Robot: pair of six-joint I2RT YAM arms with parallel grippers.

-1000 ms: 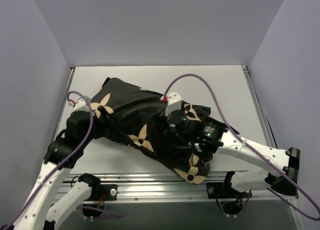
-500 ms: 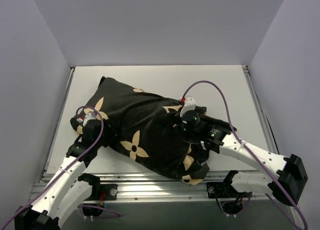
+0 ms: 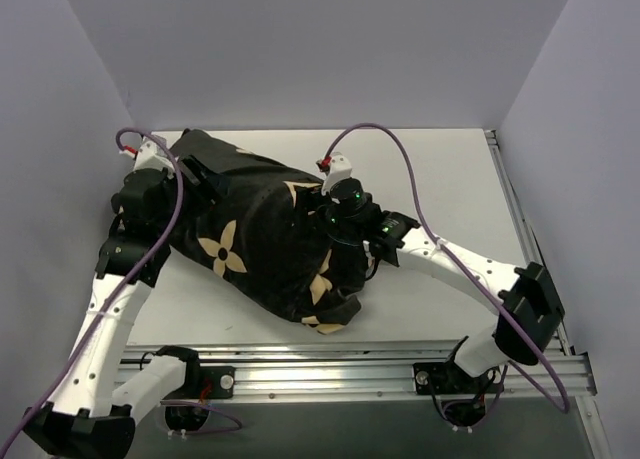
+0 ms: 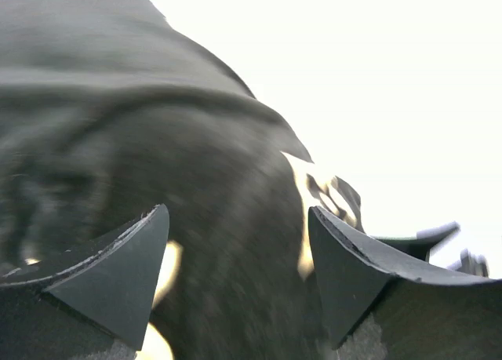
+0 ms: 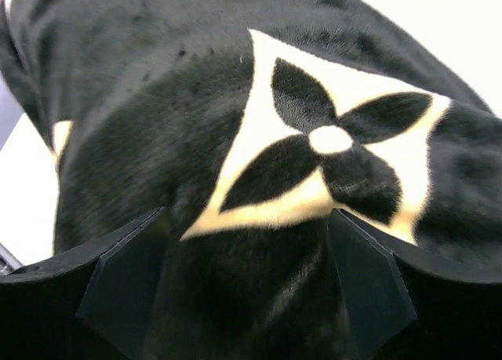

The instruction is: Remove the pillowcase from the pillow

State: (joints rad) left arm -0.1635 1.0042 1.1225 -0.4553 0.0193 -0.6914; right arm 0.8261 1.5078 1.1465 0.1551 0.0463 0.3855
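The black pillowcase (image 3: 255, 239) with tan flower motifs lies as a plump bundle across the left and middle of the table. The pillow is hidden inside it; no white cushion shows. My left gripper (image 3: 195, 174) is at the bundle's far left end. In the left wrist view its jaws (image 4: 235, 211) stand wide with blurred black fabric (image 4: 196, 180) filling the gap, and a grip cannot be made out. My right gripper (image 3: 340, 244) presses on the bundle's right side. In the right wrist view it (image 5: 247, 215) is open, with black pillowcase (image 5: 157, 125) fabric filling the gap.
The white table (image 3: 440, 169) is boxed in by grey walls on the left, back and right. A metal rail (image 3: 330, 374) runs along the near edge. Purple cables (image 3: 400, 154) loop above both arms.
The whole bundle has shifted left and towards the back wall. Both arms moved with it, the left gripper rising to the far left corner and the right gripper pulling in leftward.
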